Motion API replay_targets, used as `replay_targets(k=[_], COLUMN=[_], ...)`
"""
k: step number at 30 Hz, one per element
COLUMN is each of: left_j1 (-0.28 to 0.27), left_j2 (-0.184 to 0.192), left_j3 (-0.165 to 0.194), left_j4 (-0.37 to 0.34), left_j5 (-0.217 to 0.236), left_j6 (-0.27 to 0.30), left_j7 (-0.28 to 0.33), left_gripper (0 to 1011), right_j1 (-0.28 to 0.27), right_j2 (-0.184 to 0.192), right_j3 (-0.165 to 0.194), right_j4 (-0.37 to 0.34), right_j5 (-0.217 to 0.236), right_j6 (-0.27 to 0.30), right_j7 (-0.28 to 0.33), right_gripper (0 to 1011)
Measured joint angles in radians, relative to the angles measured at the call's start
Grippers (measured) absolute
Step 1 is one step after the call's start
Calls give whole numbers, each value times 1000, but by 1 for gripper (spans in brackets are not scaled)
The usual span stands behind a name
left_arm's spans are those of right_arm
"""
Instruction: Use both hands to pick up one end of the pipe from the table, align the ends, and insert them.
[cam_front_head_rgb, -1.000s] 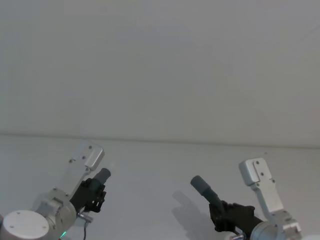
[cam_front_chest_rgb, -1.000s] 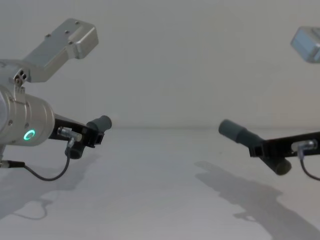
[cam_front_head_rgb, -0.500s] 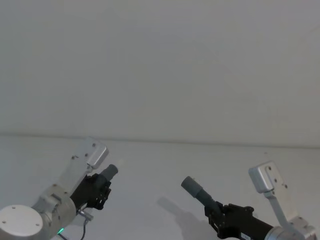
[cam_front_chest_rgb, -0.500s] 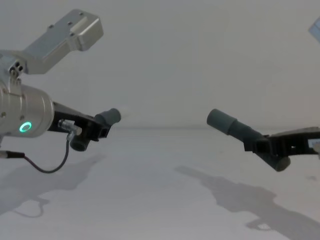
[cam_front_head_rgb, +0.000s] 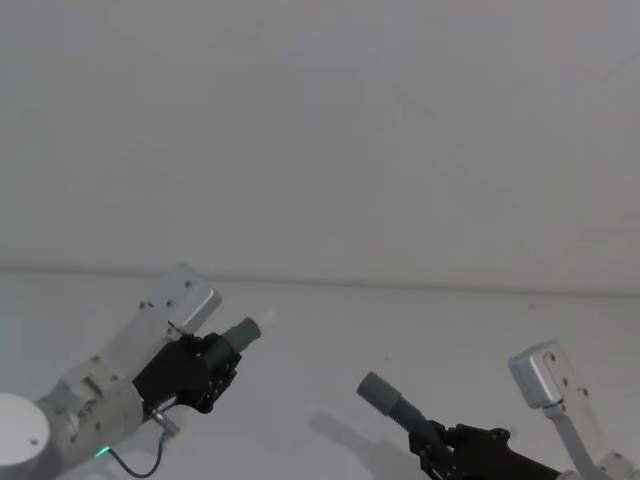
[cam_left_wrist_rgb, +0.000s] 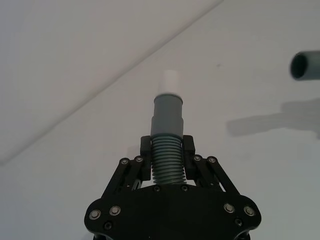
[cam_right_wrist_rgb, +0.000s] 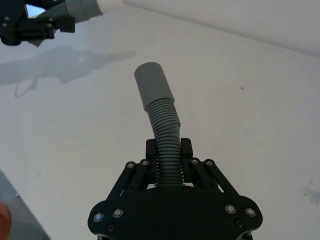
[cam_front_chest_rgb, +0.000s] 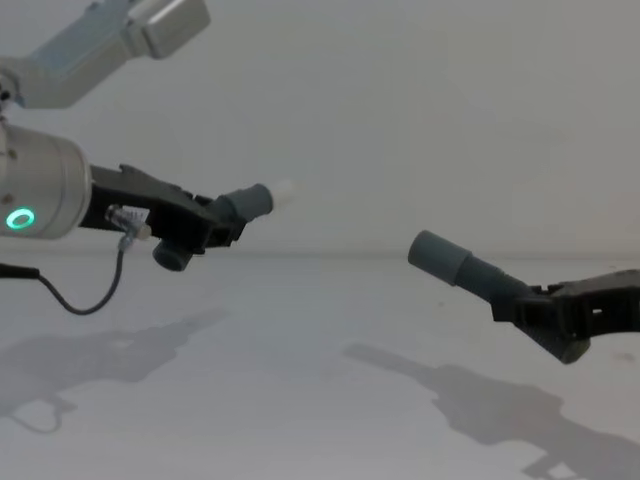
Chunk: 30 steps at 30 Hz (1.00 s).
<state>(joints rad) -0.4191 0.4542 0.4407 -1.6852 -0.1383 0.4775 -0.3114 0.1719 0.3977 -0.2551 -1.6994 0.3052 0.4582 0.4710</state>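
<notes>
Both pipe pieces are held in the air above the white table (cam_front_chest_rgb: 300, 410). My left gripper (cam_front_chest_rgb: 205, 228) is shut on the corrugated part of one pipe piece (cam_left_wrist_rgb: 167, 162); its grey cuff (cam_front_chest_rgb: 252, 202) with a white tip (cam_front_chest_rgb: 283, 189) points toward the centre. My right gripper (cam_front_chest_rgb: 530, 305) is shut on the other pipe piece (cam_right_wrist_rgb: 166, 131), whose wide grey socket cuff (cam_front_chest_rgb: 435, 254) points up and to the left. The two ends face each other with a clear gap, the white tip (cam_front_head_rgb: 268, 318) higher than the socket cuff (cam_front_head_rgb: 375, 388).
A pale grey wall (cam_front_head_rgb: 320, 130) rises behind the table's far edge. Shadows of both arms fall on the table (cam_front_head_rgb: 320, 330) below them. A thin black cable (cam_front_chest_rgb: 80, 300) hangs under the left arm.
The left gripper rose and swung toward the centre, bringing the white tip into view. The right gripper stayed at about the same height, and its socket cuff moved leftward. The ends are closer together.
</notes>
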Motion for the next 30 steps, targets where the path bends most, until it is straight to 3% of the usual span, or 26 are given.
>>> replay_targets(k=[7, 20, 30], left_j1=[-4, 11, -5], left_j2=[48, 170, 200], left_j3=[-2, -51, -56], left_j4=[-23, -69, -51], left_j5=[-24, -123, -165], left_j6=[-45, -134, -181], left_j7=[-90, -272, -347], left_gripper=[329, 329, 329], right_j1=[-9, -32, -43], right_j2=[17, 53, 101], right_j3=[-1, 7, 10], right_j4=[-1, -12, -21], right_j5=[10, 34, 59], right_j6=[-17, -44, -88], right_j7=[17, 46, 115], right_gripper=[251, 251, 251])
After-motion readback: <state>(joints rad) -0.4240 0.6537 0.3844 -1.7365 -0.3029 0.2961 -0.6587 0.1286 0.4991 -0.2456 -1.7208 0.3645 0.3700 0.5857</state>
